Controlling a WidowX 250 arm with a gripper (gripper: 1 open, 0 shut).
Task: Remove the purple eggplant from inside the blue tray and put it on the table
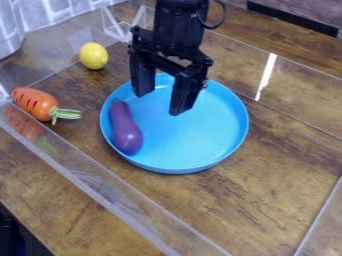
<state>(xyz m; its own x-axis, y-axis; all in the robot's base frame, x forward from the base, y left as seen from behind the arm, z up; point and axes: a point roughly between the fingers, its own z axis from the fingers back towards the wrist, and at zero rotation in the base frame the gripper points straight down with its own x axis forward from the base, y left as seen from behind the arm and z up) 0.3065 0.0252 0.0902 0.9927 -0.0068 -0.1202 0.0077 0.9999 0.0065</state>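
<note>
The end effector (162,92) hangs spread wide and empty over the tray (227,140). The eggplant (124,127) lies inside by the tray's left rim, below-left of the fingers, long axis running near-to-far.

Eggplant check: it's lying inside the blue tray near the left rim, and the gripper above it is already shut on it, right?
Not quite. The eggplant does lie inside the blue tray near the left rim, but the gripper is open and holds nothing; its fingers hang above the tray, clear of the eggplant. The camera view shows this.
</note>
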